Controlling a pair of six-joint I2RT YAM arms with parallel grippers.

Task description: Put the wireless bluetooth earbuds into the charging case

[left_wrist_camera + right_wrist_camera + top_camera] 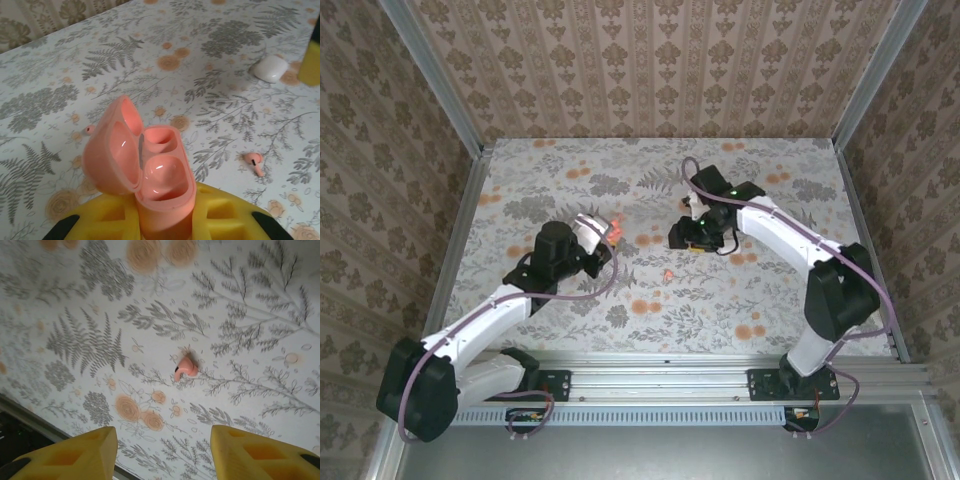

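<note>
Ahead of the right gripper (163, 442) lies a coral-pink earbud (186, 367).

The coral-pink charging case (162, 185) stands upright in the left gripper (165, 222), its lid swung open to the left and both glossy sockets empty, while one coral-pink earbud (255, 163) lies on the flowered table (200, 60) to its right, well apart, and a closed white case (270, 68) rests farther back.

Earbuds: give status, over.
Left gripper shut on open pink case. Right gripper open above loose pink earbud. Nothing blocking it.
</note>
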